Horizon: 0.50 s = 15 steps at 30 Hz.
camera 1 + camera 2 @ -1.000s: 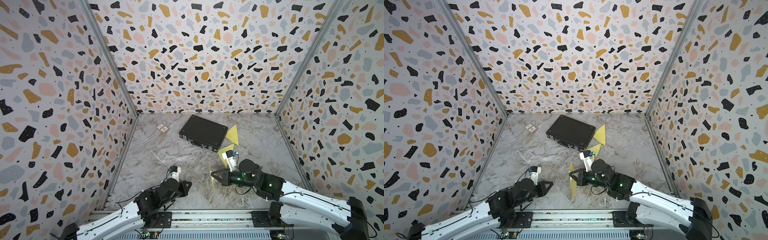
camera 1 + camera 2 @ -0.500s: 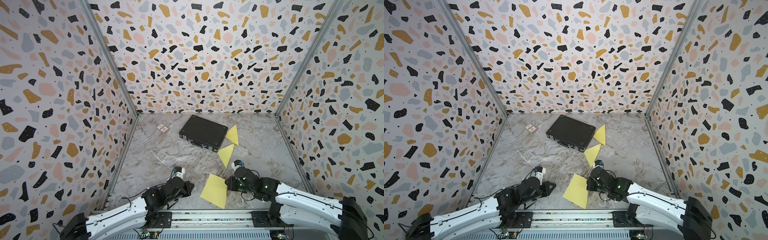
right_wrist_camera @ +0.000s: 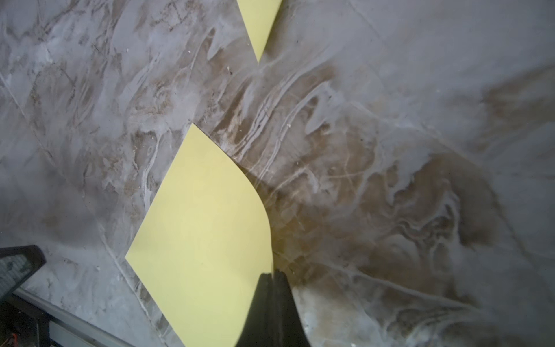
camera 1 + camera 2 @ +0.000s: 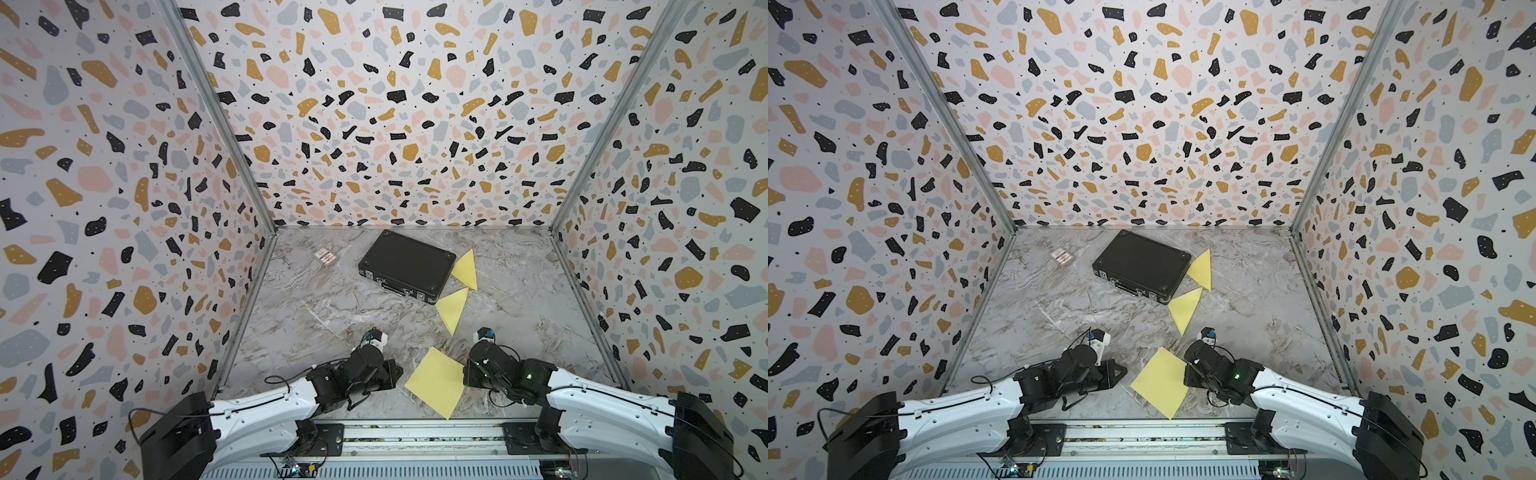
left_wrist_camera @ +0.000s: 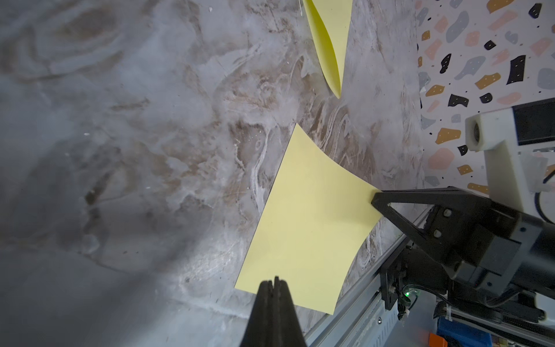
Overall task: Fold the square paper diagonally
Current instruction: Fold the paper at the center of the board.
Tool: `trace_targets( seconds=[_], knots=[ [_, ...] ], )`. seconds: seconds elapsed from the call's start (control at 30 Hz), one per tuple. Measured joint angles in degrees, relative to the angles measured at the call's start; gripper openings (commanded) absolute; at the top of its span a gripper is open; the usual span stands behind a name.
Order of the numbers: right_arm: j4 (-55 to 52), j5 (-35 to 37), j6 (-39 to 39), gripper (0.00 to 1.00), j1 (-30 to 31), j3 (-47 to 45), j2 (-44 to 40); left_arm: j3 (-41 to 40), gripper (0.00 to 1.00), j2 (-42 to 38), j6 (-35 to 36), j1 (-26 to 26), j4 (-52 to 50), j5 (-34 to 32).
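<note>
Though hidden from above, wrist views show right claw (image 5: 374, 200) pinching paper (image 5: 306, 228) | left claw (image 5: 274, 282) closed

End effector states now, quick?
Left end effector: closed, seemingly empty, by the square paper's edge.
Right end effector: closed on the square paper's corner.

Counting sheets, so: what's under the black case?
Marble table shows around the black case; a yellow triangle meets its edge. Anything beneath is hidden.
</note>
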Motion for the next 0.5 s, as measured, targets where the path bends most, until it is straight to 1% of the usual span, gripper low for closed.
trace_targets(
  seconds=[0.27,0.37,0.5],
  knots=[
    [0.74,0.15,0.74,0.0,0.0,0.0,0.33,1.68,0.0,12.24,0.59,-1.03,5.25,3.17],
    [1.14,0.15,1.09,0.0,0.0,0.0,0.76,1.81,0.0,14.12,0.74,-1.64,6.51,3.63],
    [1.55,0.11,1.36,0.0,0.0,0.0,1.05,1.81,0.0,14.21,0.72,-1.99,7.41,3.72]
  ],
)
